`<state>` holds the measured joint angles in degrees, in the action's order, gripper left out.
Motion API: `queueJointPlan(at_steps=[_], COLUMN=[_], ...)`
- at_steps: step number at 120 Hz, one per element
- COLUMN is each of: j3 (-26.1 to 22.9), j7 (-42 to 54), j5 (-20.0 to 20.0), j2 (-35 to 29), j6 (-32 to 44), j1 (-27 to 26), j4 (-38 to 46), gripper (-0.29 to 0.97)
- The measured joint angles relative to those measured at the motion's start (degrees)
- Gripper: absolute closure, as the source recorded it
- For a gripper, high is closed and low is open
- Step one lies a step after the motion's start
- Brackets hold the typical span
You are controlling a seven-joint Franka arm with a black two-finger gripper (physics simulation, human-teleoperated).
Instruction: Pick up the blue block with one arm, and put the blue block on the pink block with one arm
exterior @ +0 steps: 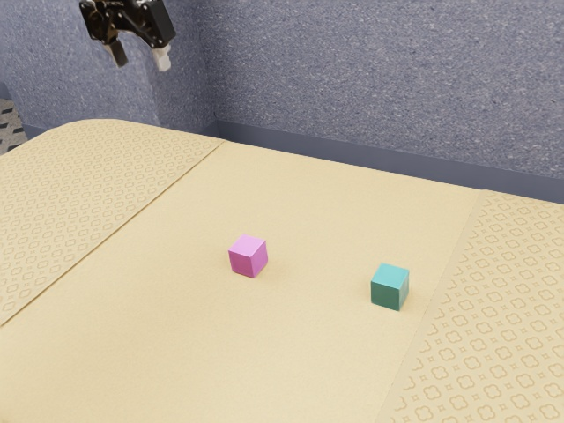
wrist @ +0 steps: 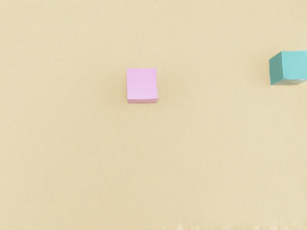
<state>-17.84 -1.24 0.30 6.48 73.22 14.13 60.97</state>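
High over the smooth beige worktop [exterior: 308, 203], the black gripper [exterior: 139, 58] hangs with its fingers [exterior: 162, 58] apart, holding nothing. The blue block [exterior: 389, 286] [wrist: 288, 67], a matte teal cube, rests on the worktop, well apart from the pink block [exterior: 248, 256] [wrist: 142, 85], toward the exterior view's right.

The surface [exterior: 176, 352] is tan. A plain, smooth band runs through the centre of the frame, with a patterned strip on each side of it, at the left and at the lower right. Two blocks rest directly on the plain band. The pink block [exterior: 248, 256] sits near the frame centre. The blue block [exterior: 389, 286], teal in shade, sits right of centre, near the right patterned strip. The blocks stand well apart, each flat on one face.
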Motion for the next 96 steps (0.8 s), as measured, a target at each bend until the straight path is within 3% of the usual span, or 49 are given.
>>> queueJointPlan(at_steps=[13,33,74,82,96], j3=[-2.56,-4.40,-4.87,-3.41,1.74], j7=[-3.53,-7.54,-8.18,-8.31,-8.43], j5=[3.77,9.20,8.64,8.02,3.02], j2=[4.02,9.31,11.04,10.71,9.47], j6=[1.26,6.25,9.65,10.63,20.21], j1=[-11.90,-19.47,-18.42,-18.87,-20.79], j4=[0.91,1.17,6.86,10.84,23.80], gripper=[0.00,0.00,0.00,0.00,0.00])
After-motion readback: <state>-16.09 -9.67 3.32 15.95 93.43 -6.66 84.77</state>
